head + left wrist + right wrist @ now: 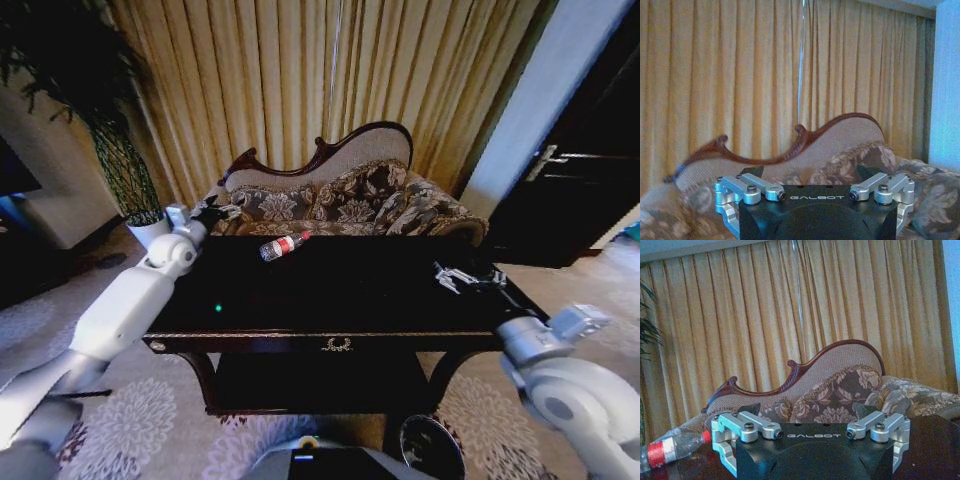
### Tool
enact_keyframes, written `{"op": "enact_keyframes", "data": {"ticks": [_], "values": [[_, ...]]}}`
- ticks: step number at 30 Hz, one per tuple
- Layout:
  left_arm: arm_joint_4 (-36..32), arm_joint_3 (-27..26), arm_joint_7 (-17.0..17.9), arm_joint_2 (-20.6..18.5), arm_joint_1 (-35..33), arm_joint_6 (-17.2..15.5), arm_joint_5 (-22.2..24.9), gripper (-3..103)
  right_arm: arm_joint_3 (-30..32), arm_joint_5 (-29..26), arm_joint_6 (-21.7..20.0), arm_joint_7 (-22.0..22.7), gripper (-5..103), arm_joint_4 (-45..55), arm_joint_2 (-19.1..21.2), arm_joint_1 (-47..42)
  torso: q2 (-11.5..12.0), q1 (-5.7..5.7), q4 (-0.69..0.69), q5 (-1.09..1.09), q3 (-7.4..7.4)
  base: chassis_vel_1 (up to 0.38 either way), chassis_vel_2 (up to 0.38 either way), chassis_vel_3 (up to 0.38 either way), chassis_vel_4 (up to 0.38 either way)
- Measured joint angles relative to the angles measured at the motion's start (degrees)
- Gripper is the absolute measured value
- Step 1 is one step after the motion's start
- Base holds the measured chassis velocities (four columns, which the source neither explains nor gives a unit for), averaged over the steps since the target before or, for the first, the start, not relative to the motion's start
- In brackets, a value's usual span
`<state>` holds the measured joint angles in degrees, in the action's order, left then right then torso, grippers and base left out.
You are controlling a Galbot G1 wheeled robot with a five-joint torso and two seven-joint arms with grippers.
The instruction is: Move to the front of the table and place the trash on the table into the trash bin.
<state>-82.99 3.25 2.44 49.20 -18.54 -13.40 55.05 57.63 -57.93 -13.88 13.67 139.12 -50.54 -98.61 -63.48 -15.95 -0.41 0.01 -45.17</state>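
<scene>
Both sets of fingers are spread apart, holding nothing: the left gripper (208, 213) hovers at the dark surface's (340, 300) far left corner, the right gripper (458, 276) over its right end. The bottle (284, 246) (red label) lies between them near the back edge.

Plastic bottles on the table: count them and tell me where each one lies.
1. A clear plastic bottle with a red label lies on its side on the table, near the far edge, left of centre. Small scraps could be hidden on the dark top.
</scene>
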Motion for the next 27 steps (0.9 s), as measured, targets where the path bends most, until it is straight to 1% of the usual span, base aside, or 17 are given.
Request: {"op": "enact_keyframes", "data": {"ticks": [1,4,5,6,7,8,9,11,12,14,16,19,20,23,24,25,27], "values": [[0.0,0.4,0.23,0.8,0.67,-1.77,0.49,100,-0.29,0.24,0.01,-0.01,100,-0.39,-0.04,0.12,0.0,0.0,0.0,-0.01,0.0,0.0,0.0,0.0,0.0],[0.31,1.19,0.16,1.55,1.65,-3.93,0.76,100,-0.66,0.47,0.05,-0.02,100,-0.83,-0.13,0.35,0.0,0.0,-0.01,0.01,0.0,0.0,0.0,0.0,0.0],[0.66,1.67,-0.14,2.36,2.52,-6.55,0.8,100,-1.11,0.77,0.09,-0.02,100,-1.22,-0.26,0.56,0.0,0.0,0.01,0.0,0.0,0.0,0.0,0.0,0.0],[0.66,1.67,-0.14,2.36,2.52,-6.55,0.8,100,-1.11,0.77,0.09,-0.02,100,-1.22,-0.26,0.56,0.0,0.0,0.01,0.0,0.0,0.0,0.0,0.0,0.0],[0.82,1.79,-0.35,2.93,3.04,-9.17,0.79,100,-1.41,0.98,0.13,-0.03,100,-1.39,-0.36,0.64,0.0,0.0,0.01,-0.01,0.0,0.0,0.0,0.0,0.0],[0.82,1.79,-0.35,2.93,3.04,-9.17,0.79,100,-1.41,0.98,0.13,-0.03,100,-1.39,-0.36,0.64,0.0,0.0,0.01,-0.01,0.0,0.0,0.0,0.0,0.0],[1.1,1.81,-0.59,3.89,3.92,-14.18,0.61,100,-1.99,1.47,0.18,-0.03,100,-1.76,-0.67,0.76,0.0,0.0,0.01,-0.01,0.0,0.0,0.0,0.0,0.0],[1.6,1.66,-1.13,5.6,4.98,-21.0,0.01,100,-2.93,2.51,0.38,-0.05,100,-2.45,-1.29,0.82,0.0,0.0,-0.01,-0.01,0.0,0.0,0.0,0.0,0.0],[1.6,1.66,-1.13,5.6,4.98,-21.0,0.01,100,-2.93,2.51,0.38,-0.05,100,-2.45,-1.29,0.82,0.0,0.0,-0.01,-0.01,0.0,0.0,0.0,0.0,0.0],[1.86,1.39,-2.98,6.26,5.59,-23.88,-0.18,100,-3.54,3.45,0.62,-0.05,100,-3.12,-1.62,0.74,0.0,0.0,-0.01,0.0,0.0,0.0,0.0,0.0,0.0],[1.98,1.3,-4.44,6.35,5.74,-24.55,-0.36,100,-3.84,3.95,0.78,-0.06,100,-3.49,-1.68,0.73,0.0,0.0,-0.01,0.0,0.01,0.0,0.0,0.0,0.0],[2.8,1.03,-11.57,6.39,5.92,-25.02,-2.61,100,-4.71,4.96,1.12,-0.08,100,-4.36,-1.73,0.85,0.0,0.0,0.01,-0.01,0.01,0.0,0.0,0.0,0.0],[2.8,1.03,-11.57,6.39,5.92,-25.02,-2.61,100,-4.71,4.96,1.12,-0.08,100,-4.36,-1.73,0.85,0.0,0.0,0.01,-0.01,0.01,0.0,0.0,0.0,0.0],[3.14,0.31,-19.69,6.2,5.6,-27.34,-6.65,100,-5.43,5.61,1.35,-0.08,100,-5.02,-1.77,1.0,0.0,0.0,0.0,-0.01,0.0,0.0,0.0,0.0,0.0],[3.14,0.31,-19.69,6.2,5.6,-27.34,-6.65,100,-5.43,5.61,1.35,-0.08,100,-5.02,-1.77,1.0,0.0,0.0,0.0,-0.01,0.0,0.0,0.0,0.0,0.0],[2.92,0.27,-22.22,5.74,5.31,-27.71,-8.39,100,-5.52,5.87,1.47,-0.08,100,-5.33,-1.77,1.0,0.0,0.0,0.0,-0.02,0.0,0.0,0.0,0.0,0.0],[2.59,0.3,-23.43,5.29,5.14,-27.82,-9.76,100,-5.59,6.07,1.6,-0.09,100,-5.64,-1.81,0.99,0.0,0.0,0.01,-0.01,0.0,0.0,0.0,0.0,0.0]]}}
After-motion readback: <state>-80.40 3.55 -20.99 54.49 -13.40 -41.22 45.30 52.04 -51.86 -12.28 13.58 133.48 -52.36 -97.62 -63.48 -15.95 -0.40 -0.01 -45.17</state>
